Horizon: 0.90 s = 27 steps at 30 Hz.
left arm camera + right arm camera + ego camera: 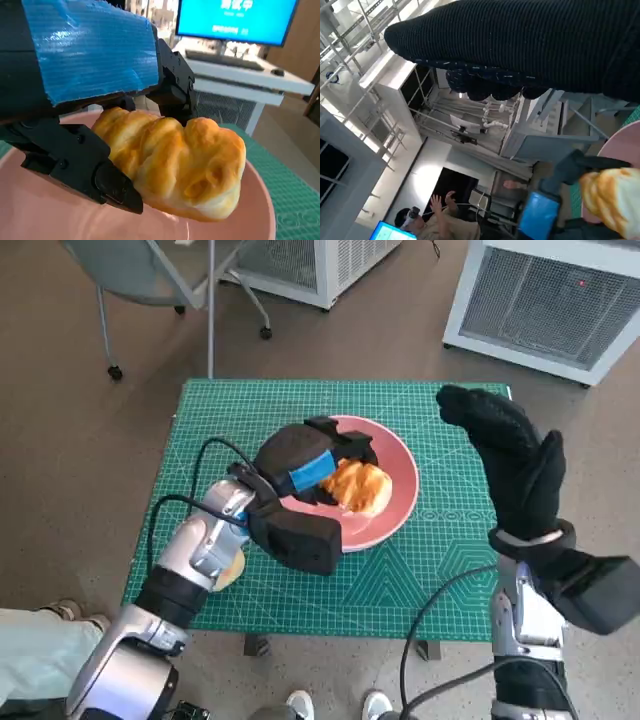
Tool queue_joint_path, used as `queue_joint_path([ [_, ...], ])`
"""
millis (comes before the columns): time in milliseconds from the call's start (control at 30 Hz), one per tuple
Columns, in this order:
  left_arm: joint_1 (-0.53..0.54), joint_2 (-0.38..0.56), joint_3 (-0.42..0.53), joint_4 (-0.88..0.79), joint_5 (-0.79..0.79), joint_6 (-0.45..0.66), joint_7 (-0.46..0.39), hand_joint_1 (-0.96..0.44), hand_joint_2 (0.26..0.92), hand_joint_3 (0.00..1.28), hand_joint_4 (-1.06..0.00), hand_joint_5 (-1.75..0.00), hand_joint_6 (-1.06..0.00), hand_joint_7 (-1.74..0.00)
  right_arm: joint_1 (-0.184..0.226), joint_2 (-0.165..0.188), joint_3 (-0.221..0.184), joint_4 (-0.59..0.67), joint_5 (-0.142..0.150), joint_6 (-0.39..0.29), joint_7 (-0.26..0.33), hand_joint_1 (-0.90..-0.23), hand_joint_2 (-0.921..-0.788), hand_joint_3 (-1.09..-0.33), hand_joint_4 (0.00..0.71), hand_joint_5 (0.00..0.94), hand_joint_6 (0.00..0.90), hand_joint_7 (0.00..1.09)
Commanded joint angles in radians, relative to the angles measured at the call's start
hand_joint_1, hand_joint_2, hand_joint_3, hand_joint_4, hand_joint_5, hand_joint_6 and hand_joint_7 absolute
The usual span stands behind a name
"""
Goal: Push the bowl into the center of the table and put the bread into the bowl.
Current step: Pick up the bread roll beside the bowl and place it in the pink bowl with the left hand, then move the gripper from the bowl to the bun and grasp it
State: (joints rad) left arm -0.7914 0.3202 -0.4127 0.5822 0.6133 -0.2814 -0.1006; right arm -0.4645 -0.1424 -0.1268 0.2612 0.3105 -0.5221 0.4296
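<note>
Here the left hand [300, 472] is gripping the bread [358, 487] over the pink bowl [398, 502], while the right hand [510, 455] is hanging open beside the bowl, holding nothing.

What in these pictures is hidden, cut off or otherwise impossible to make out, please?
- Head view: the left hand covers part of the bread and the bowl floor.
- Left wrist view: the bowl's rim is cut off; whether the bread touches the bowl cannot be told.
- Right wrist view: the right hand hides its own fingers.
- Head view: the pale thing under the left forearm cannot be identified.
</note>
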Motion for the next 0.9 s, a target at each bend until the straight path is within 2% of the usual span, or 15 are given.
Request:
queue_joint_path([
  [33, 0.016, 0.017, 0.018, -0.053, -0.026, 0.04, -0.068, 0.02, 0.827, 0.07, -0.26, -0.33, -0.34, -0.41, 0.025, 0.003, -0.002, -0.005, -0.004, 0.02, -0.009, -0.696, -0.921, -0.78, 0.127, 0.002, -0.001, 0.48],
  [67, 0.019, 0.021, 0.019, -0.063, -0.027, 0.046, -0.08, -0.01, 0.807, 0.05, -0.2, -0.21, -0.3, -0.28, 0.024, 0.003, -0.002, -0.005, -0.003, 0.02, -0.009, -0.696, -0.921, -0.779, 0.127, 0.002, -0.001, 0.48],
  [133, 0.022, 0.03, 0.024, -0.081, -0.035, 0.053, -0.107, -0.05, 0.787, 0.03, -0.13, -0.11, -0.26, -0.16, 0.024, 0.005, -0.001, -0.006, -0.004, 0.021, -0.011, -0.697, -0.921, -0.779, 0.127, 0.002, -0.001, 0.48],
  [233, 0.037, 0.052, 0.042, -0.135, -0.065, 0.068, -0.162, -0.14, 0.772, 0.02, -0.08, -0.04, -0.23, -0.07, 0.022, 0.007, 0.001, -0.001, -0.006, 0.019, -0.012, -0.697, -0.921, -0.779, 0.127, 0.002, -0.001, 0.48],
  [567, 0.158, 0.133, 0.14, -0.456, -0.178, 0.174, -0.339, -0.27, 0.763, 0.0, 0.0, 0.0, -0.2, -0.01, 0.026, 0.014, 0.008, 0.0, -0.002, 0.014, -0.006, -0.697, -0.921, -0.775, 0.123, 0.0, -0.001, 0.47],
  [900, 0.308, 0.275, 0.305, -0.719, -0.28, 0.187, -0.422, -0.31, 0.747, 0.0, 0.0, 0.0, -0.22, -0.01, 0.033, 0.014, 0.016, -0.012, 0.001, 0.02, 0.0, -0.698, -0.921, -0.775, 0.122, 0.0, -0.001, 0.45],
])
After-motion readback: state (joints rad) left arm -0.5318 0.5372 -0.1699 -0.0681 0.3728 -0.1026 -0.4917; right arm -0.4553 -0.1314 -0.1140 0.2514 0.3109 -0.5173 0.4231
